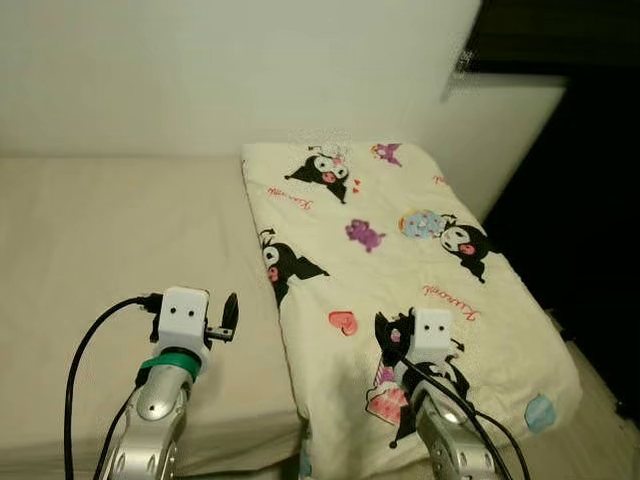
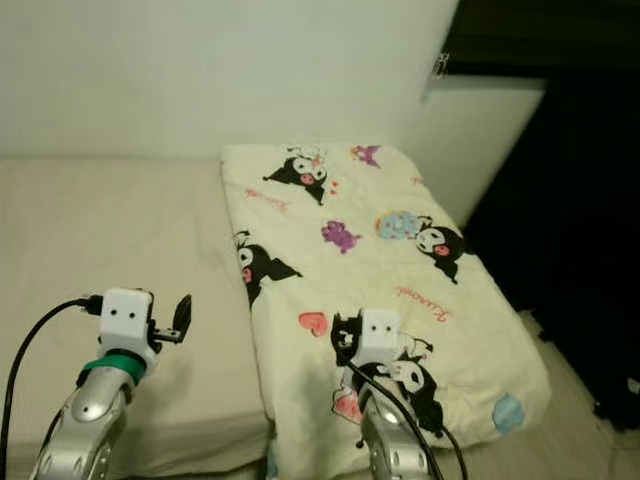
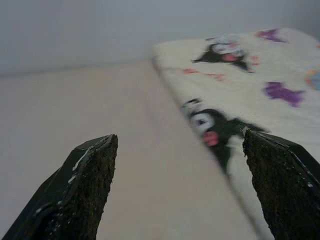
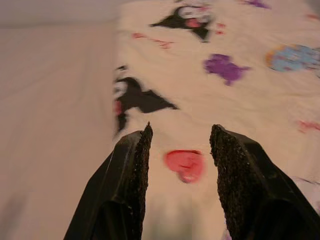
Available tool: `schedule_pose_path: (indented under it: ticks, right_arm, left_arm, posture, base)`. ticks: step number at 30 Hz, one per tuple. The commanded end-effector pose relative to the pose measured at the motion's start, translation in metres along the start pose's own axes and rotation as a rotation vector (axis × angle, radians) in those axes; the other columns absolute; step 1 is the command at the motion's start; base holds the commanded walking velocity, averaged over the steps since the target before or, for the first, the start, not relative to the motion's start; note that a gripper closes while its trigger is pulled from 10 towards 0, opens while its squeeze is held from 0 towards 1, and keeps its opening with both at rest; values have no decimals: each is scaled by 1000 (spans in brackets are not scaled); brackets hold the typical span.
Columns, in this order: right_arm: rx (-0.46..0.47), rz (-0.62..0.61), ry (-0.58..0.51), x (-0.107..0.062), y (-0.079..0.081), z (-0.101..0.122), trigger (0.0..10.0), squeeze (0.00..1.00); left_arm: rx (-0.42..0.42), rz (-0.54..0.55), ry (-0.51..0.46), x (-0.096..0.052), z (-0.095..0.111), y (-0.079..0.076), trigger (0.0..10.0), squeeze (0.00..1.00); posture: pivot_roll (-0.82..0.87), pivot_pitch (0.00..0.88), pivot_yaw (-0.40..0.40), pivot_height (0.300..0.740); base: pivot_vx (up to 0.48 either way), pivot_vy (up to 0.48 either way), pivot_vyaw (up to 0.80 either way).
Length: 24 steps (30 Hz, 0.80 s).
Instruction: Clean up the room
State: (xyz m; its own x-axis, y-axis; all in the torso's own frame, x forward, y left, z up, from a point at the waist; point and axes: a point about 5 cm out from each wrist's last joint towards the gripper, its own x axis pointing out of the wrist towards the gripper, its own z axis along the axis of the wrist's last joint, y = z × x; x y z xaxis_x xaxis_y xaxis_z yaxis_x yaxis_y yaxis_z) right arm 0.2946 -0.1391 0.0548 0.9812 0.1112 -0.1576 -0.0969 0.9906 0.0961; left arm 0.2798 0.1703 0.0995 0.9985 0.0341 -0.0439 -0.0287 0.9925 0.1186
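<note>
A cream blanket (image 1: 400, 250) printed with black cartoon figures, hearts and purple shapes lies folded flat over the right part of the bed. My left gripper (image 3: 180, 142) is open and hovers over the bare beige mattress (image 1: 120, 230), just left of the blanket's long edge. My right gripper (image 4: 181, 131) is open well above the blanket's near half. A red heart print (image 4: 185, 165) shows between its fingers (image 4: 135, 165), and they hold nothing.
A pale wall (image 1: 250, 70) runs along the far side of the bed. A white ledge or panel (image 1: 500, 130) stands behind the blanket's far right corner. Right of the bed is a dark, unlit area (image 1: 590, 200).
</note>
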Motion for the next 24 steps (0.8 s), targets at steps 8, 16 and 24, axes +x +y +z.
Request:
schedule_pose_path:
  ticks: [8,16,24]
  right_arm:
    - [-13,16,16,0,2,-3,10000,0]
    - [45,-37,23,-1,-4,-5,10000,0]
    - [40,-41,22,0,-5,-5,10000,0]
  left_arm:
    - [-21,-1,39,-3,-8,-2,10000,0]
    - [-38,3,49,-3,-9,-2,10000,0]
    - [-52,-5,49,-2,-8,-4,10000,0]
  posture:
    - [106,0,-44,740]
    - [106,0,-43,740]
    - [105,0,-45,740]
  base:
    - [0,0,800]
    - [0,0,200]
    - [0,231,0]
